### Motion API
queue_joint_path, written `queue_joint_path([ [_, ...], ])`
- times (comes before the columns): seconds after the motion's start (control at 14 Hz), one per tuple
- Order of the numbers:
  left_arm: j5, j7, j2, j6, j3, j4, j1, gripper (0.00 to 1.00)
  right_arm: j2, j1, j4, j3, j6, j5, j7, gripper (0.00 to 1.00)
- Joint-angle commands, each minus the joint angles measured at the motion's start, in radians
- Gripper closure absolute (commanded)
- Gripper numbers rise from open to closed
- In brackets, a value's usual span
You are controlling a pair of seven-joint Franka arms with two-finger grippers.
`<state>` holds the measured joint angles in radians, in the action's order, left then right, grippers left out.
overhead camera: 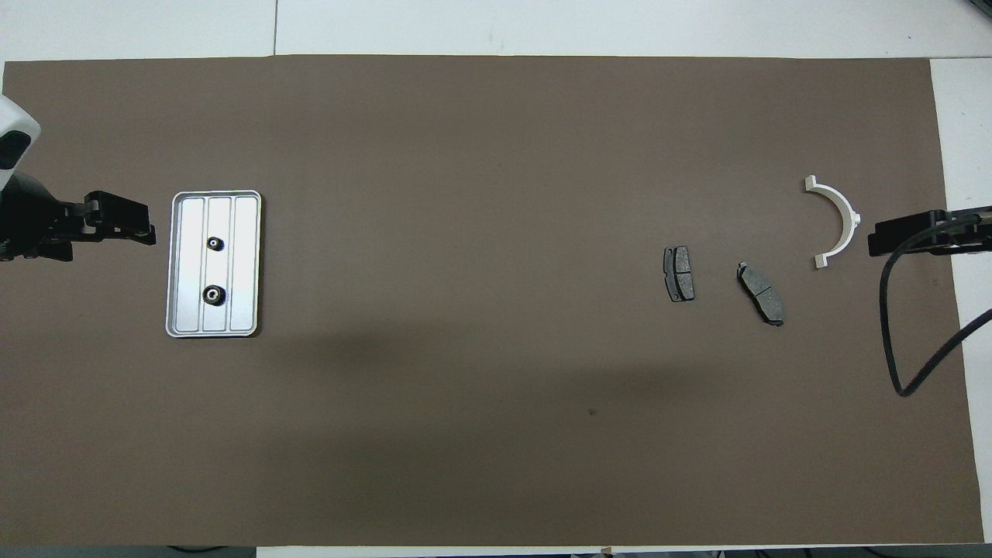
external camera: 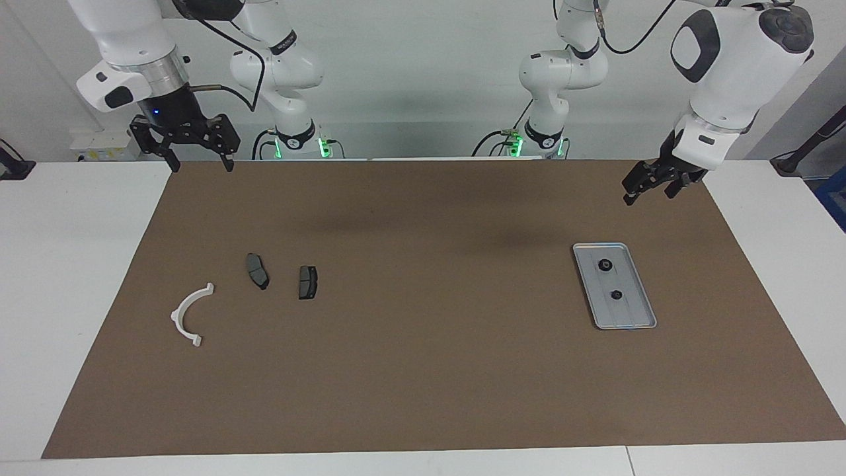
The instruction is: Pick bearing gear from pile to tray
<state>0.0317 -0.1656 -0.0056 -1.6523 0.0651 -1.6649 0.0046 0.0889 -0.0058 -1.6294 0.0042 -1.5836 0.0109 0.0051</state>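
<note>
Right gripper [external camera: 201, 162]: hanging spread wide, empty, over the brown mat's [external camera: 423, 370] edge. Leaving the white half-ring bracket [external camera: 192, 316] and two dark grey brake pads [external camera: 258, 271] untouched; spotting no gears there. Already lying in the ribbed silver-grey metal tray [external camera: 631, 311]: two small black bearing gears [external camera: 605, 265]. Left gripper [external camera: 651, 192]: waiting over the mat near that tray, open and empty. Probably finishing, so keeping clear of the rim.

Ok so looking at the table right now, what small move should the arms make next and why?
Probably none beyond holding both arms raised and checking the job is done. Two small black gears already lie in the tray, and only two brake pads and the white half-ring bracket remain in the pile. The left gripper and the right gripper hold nothing.
</note>
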Motion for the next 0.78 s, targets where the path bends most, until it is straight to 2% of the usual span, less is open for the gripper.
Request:
queue_joint_path([
  [0.0, 0.013, 0.014, -0.007, 0.000, -0.005, 0.008, 0.000, 0.00, 0.020, -0.014, -0.026, 0.005, -0.016, -0.017, -0.025, 0.00],
  [0.43, 0.002, 0.021, -0.008, 0.020, -0.005, 0.007, 0.005, 0.00, 0.020, -0.014, -0.026, 0.005, -0.016, -0.017, -0.025, 0.00],
  [0.71, -0.055, 0.043, -0.008, 0.045, -0.008, 0.007, 0.006, 0.00, 0.017, -0.014, -0.026, 0.005, -0.015, -0.017, -0.027, 0.00],
])
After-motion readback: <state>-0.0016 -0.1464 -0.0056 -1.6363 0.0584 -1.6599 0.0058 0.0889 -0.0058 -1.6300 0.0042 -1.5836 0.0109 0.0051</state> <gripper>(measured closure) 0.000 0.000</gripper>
